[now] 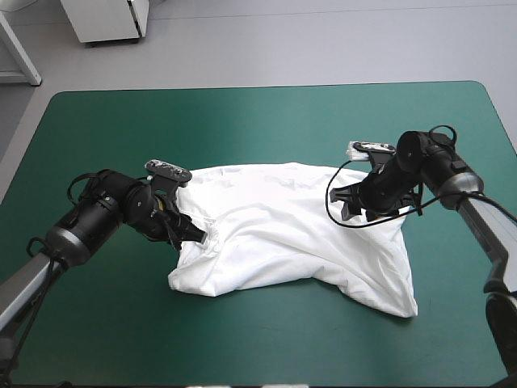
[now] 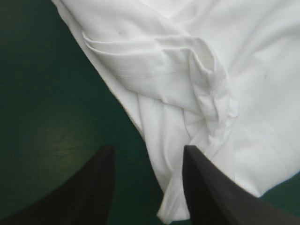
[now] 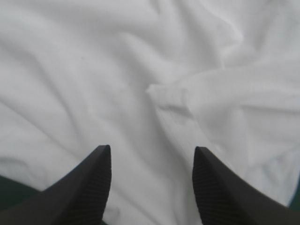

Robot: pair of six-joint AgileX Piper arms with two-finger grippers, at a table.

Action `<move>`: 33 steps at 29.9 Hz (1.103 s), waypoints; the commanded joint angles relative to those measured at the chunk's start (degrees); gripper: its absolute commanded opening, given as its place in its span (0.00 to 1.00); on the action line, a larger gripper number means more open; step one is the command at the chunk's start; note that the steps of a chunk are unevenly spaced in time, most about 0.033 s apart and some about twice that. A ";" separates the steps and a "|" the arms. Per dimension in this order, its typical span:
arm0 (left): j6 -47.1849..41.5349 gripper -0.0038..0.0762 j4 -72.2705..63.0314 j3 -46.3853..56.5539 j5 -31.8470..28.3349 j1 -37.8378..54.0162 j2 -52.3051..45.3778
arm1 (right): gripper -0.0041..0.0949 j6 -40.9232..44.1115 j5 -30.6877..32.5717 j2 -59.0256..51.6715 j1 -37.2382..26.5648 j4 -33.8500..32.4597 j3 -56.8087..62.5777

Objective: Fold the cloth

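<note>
The white T-shirt (image 1: 291,234) lies loosely spread and wrinkled across the middle of the teal-green table. My left gripper (image 1: 192,233) is low at its left edge. In the left wrist view that gripper (image 2: 147,157) stands open, one finger over bare cover, the other over a rumpled sleeve hem (image 2: 213,101). My right gripper (image 1: 360,212) hovers over the shirt's upper right part. Its fingers are apart in the right wrist view (image 3: 152,157), with creased white T-shirt (image 3: 168,101) filling the space ahead; nothing is held.
Bare teal-green cover (image 1: 242,121) surrounds the shirt on every side, widest toward the left edge. A white cabinet (image 1: 109,20) stands on the floor beyond the table.
</note>
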 commanded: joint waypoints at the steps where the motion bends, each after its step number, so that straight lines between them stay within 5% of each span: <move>1: -0.57 0.47 0.14 -3.54 1.83 -0.03 -2.02 | 0.51 0.74 4.48 -6.06 0.05 -4.61 -1.52; 16: -4.23 0.47 -1.79 3.51 13.76 -1.33 -14.95 | 0.51 6.83 6.74 -25.52 0.05 -8.05 4.94; 33: -15.40 0.47 -1.79 15.20 -3.88 -7.31 -5.34 | 0.51 11.04 6.74 -34.80 0.05 -8.42 13.19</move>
